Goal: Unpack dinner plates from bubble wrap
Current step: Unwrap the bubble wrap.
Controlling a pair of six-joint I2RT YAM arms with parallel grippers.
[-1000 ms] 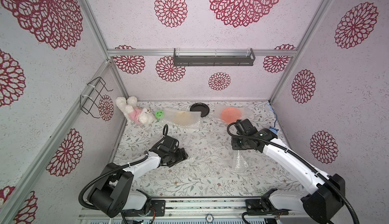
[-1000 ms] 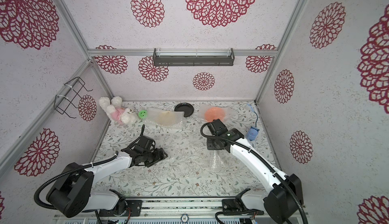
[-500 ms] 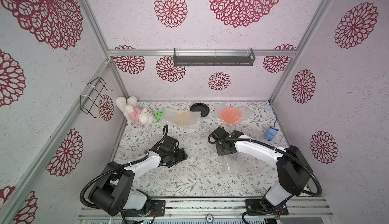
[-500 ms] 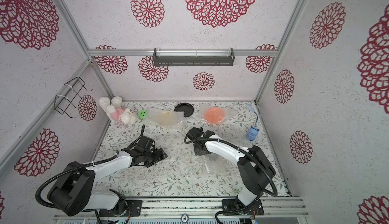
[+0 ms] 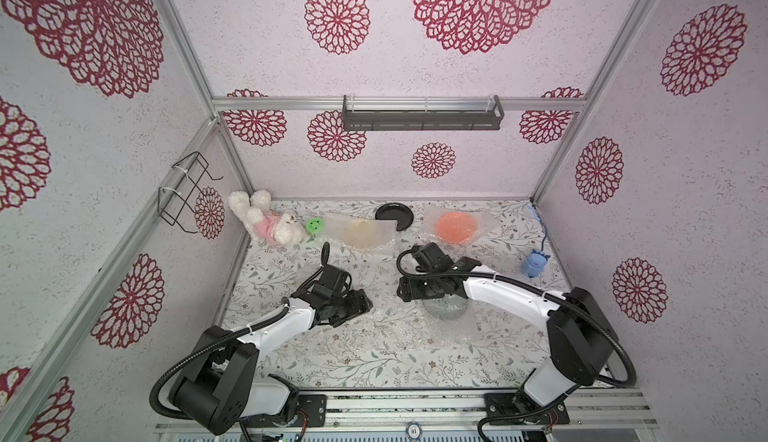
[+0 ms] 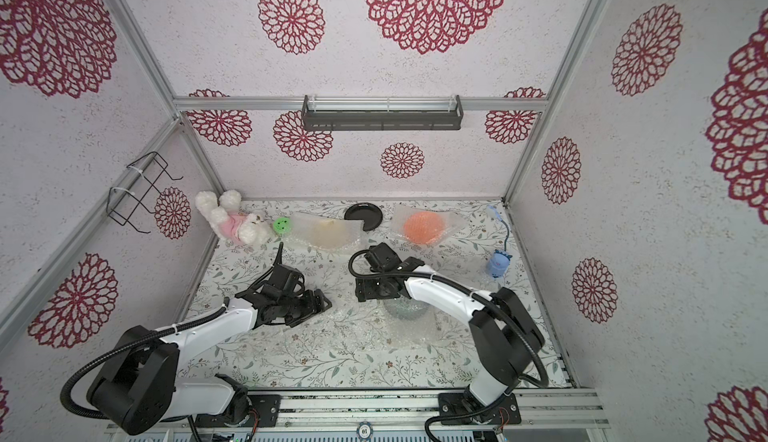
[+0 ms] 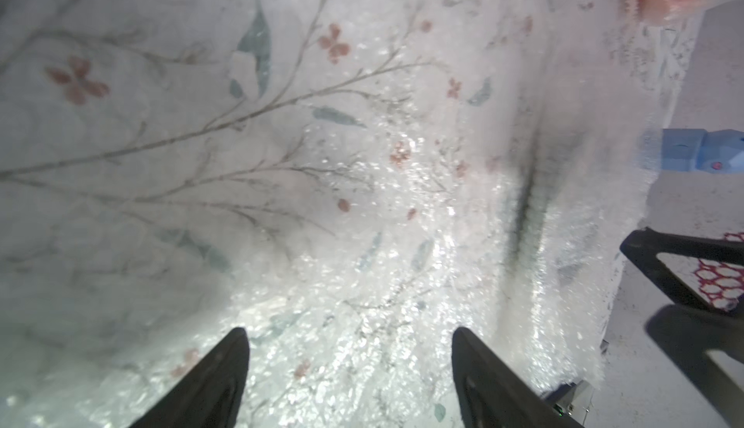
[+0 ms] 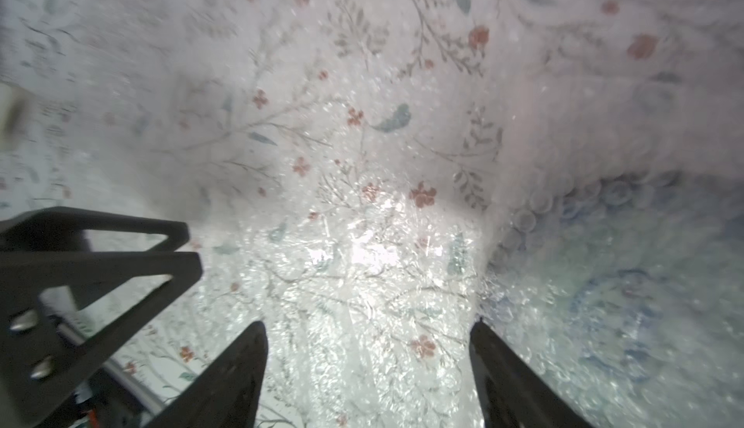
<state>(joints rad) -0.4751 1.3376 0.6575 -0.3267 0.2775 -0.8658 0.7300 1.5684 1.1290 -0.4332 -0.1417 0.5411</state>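
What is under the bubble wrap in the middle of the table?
A blue-green patterned plate shows through the bubble wrap. Its far edge is hidden by the right arm.

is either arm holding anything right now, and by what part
Nothing is held: the jaws of the left gripper and right gripper stand open over the bubble wrap.

right end effector (image 8: 367, 325) opened, released bubble wrap (image 8: 362, 253)

Pale walls (image 5: 249, 66), red rosettes (image 5: 337, 17); dark shelf (image 5: 422, 122); wire rack (image 5: 183, 194); floral tabletop (image 5: 374, 357).
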